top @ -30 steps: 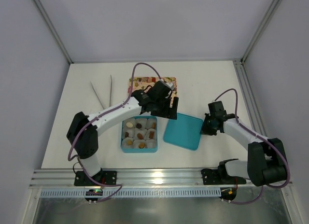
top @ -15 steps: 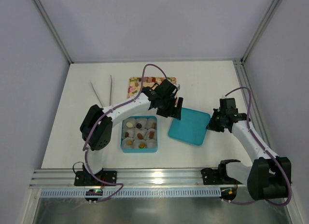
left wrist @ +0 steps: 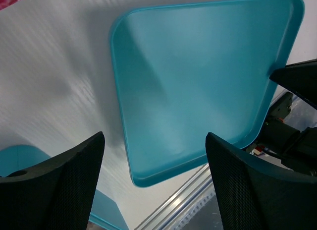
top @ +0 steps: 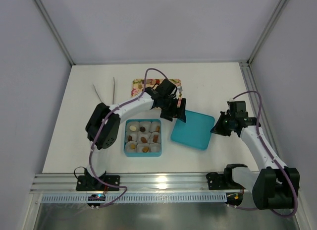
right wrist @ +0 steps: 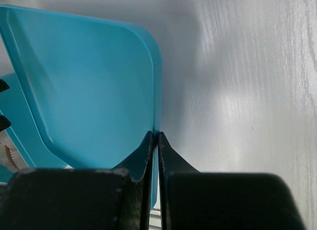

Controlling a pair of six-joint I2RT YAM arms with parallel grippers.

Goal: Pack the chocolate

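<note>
Right wrist, gripper (right wrist: 155, 135) pinching lid (right wrist: 89, 81); box (right wrist: 20, 141) cropped

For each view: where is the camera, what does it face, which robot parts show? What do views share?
Top external: above, behind the bases, facing down on the table; left arm and right arm show.
Left wrist: wrist-mounted, over the lid; open left gripper shows.
Right wrist: at the lid's rim; right gripper, shut on it, shows.
Shared: the lid, in all three.

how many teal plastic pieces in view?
2. The box, holding chocolate in paper cups, is at centre; the lid is just right of it, its right edge pinched in the right gripper. None seems hidden.
</note>
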